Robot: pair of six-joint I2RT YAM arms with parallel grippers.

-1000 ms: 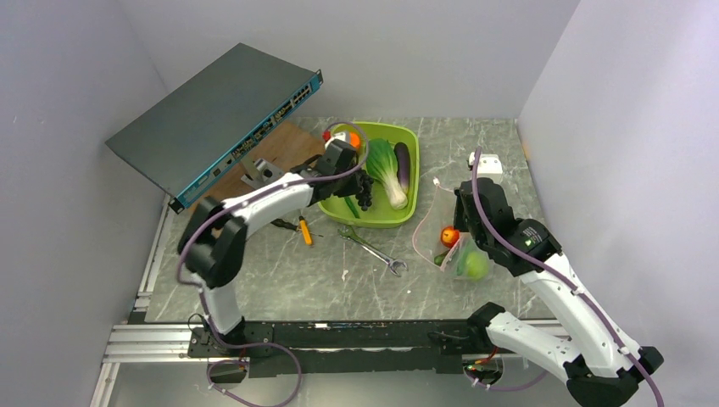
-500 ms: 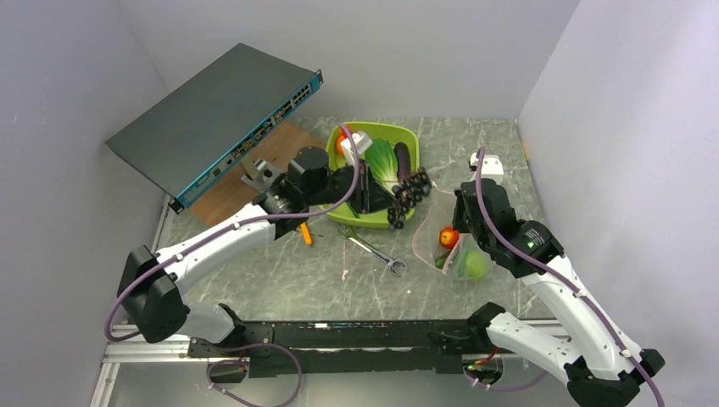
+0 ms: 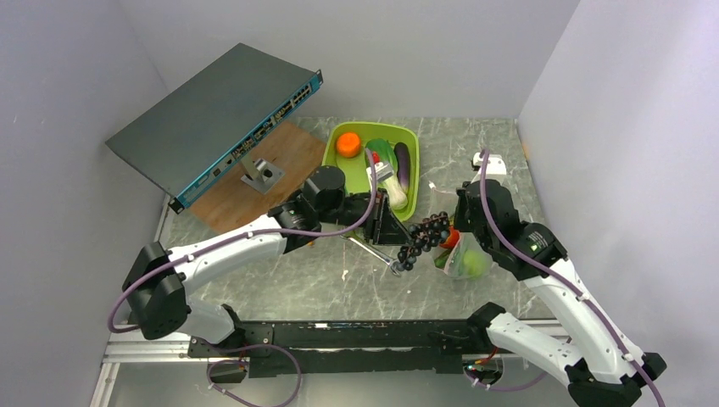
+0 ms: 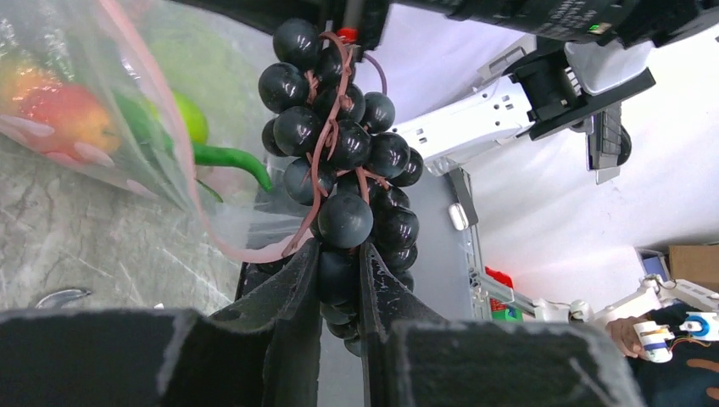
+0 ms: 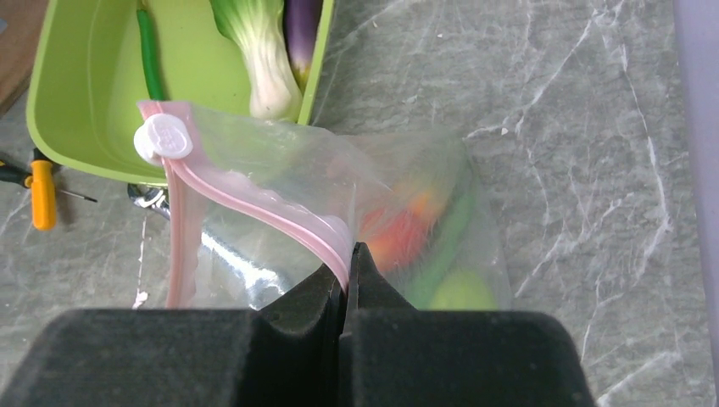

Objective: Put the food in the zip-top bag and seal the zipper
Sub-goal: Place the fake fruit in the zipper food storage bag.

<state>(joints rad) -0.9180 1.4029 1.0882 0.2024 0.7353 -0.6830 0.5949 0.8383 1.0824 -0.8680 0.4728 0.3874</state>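
My left gripper is shut on a bunch of dark purple grapes, held in the air just left of the zip-top bag. In the top view the grapes hang by the bag's mouth. My right gripper is shut on the pink zipper and holds the bag's mouth up. Inside the bag lie a red tomato, a round green fruit and a long green piece. The orange, bok choy and eggplant lie in the lime-green tub.
A silver wrench lies on the marble table under my left arm. An orange-handled tool lies left of the tub. A tilted network switch and a wooden board fill the back left. The white camera mount behind the bag is part of my right arm.
My left arm has carried the grapes out of the tub and rightward to the bag's mouth. The right gripper has kept its hold on the bag, hardly moving.
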